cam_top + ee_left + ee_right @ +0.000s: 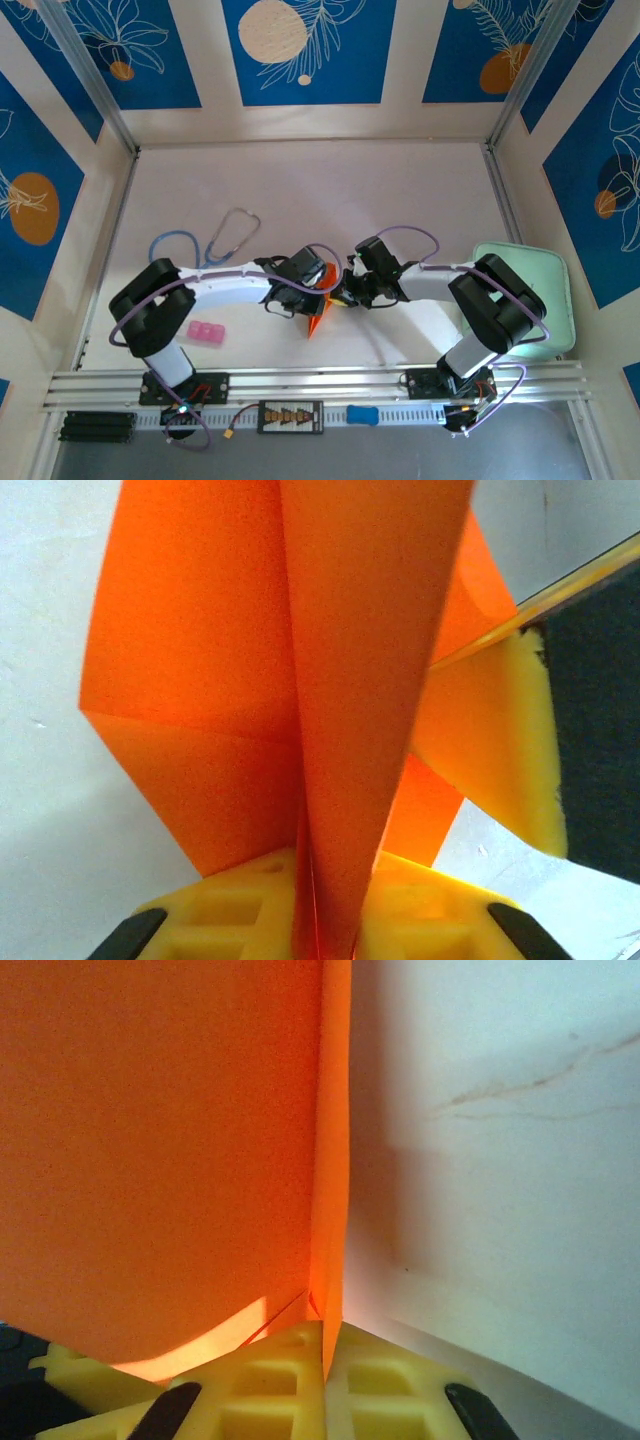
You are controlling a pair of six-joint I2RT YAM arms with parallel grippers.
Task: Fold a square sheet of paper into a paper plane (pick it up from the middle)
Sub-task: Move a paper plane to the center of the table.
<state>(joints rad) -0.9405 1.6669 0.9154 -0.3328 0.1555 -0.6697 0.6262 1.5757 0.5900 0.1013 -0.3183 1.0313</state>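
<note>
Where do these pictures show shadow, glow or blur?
Top view: sharp, evenly lit. Left wrist view: the paper is close, slightly soft. Right wrist view: the paper throws a shadow on the table, and light glows through its low edge.

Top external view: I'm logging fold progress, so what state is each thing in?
paper plane: creased, partly folded, pinched by the right gripper only
left gripper: part open around the paper plane
right gripper: shut on the paper plane
stethoscope: lying loose, untouched
pink block: lying flat, untouched
green tray: lying flat, untouched
</note>
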